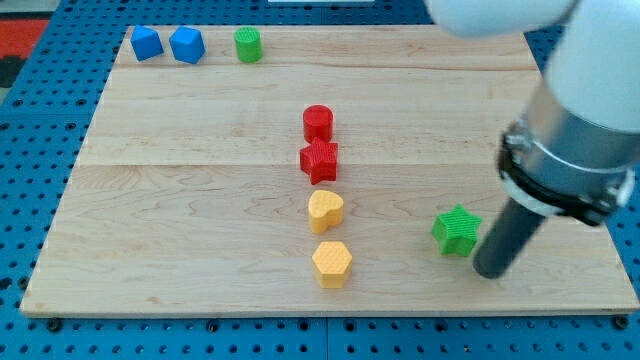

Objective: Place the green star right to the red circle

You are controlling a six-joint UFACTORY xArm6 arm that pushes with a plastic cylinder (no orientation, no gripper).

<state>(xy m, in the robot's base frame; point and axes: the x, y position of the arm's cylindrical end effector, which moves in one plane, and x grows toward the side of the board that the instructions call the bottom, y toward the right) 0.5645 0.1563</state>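
Green star [457,230] looks light and rigid, easy to slide; my tip [490,272], a bare end effector gripping nothing, stands just right of it, far from red circle [318,122].

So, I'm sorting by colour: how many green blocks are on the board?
2. A green cylinder near the view's top left; a green star at lower right, just left of my tip. None looks hidden.

No readable text, labels, brands or numbers — not on the blocks, the tabletop [200,200] or the arm.
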